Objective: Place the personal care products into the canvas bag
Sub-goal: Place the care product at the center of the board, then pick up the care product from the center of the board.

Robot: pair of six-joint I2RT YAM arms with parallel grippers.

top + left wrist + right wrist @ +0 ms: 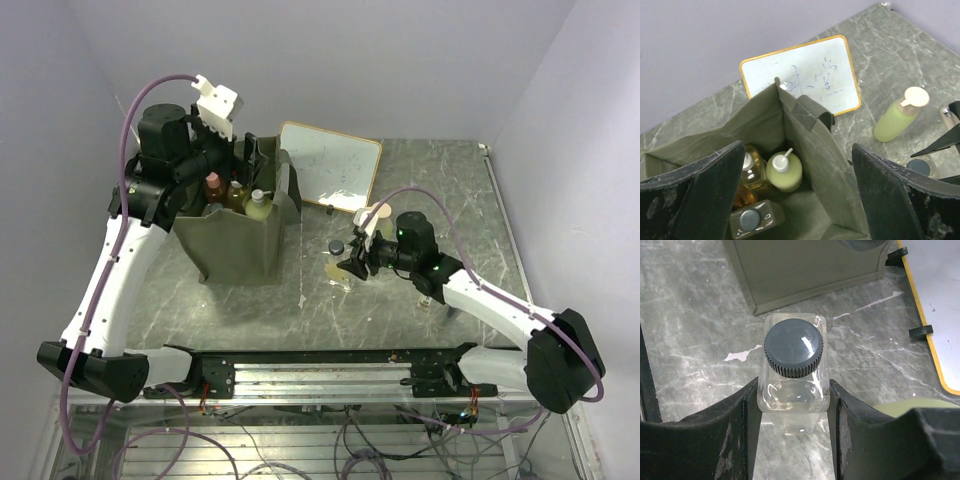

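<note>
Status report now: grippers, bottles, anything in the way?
Left gripper open over canvas bag. Right gripper shut on clear bottle. Green bottle outside bag. Path to bag looks free.

A wood-framed whiteboard (330, 166), faintly scribbled, sits far back; grey marbled table (450, 190) beneath.

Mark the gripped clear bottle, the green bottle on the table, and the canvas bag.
clear bottle (793, 347): right wrist view, on its black cap.
green bottle (892, 124): left wrist view, on its body.
canvas bag (235, 248): top view, on its front wall.
</note>
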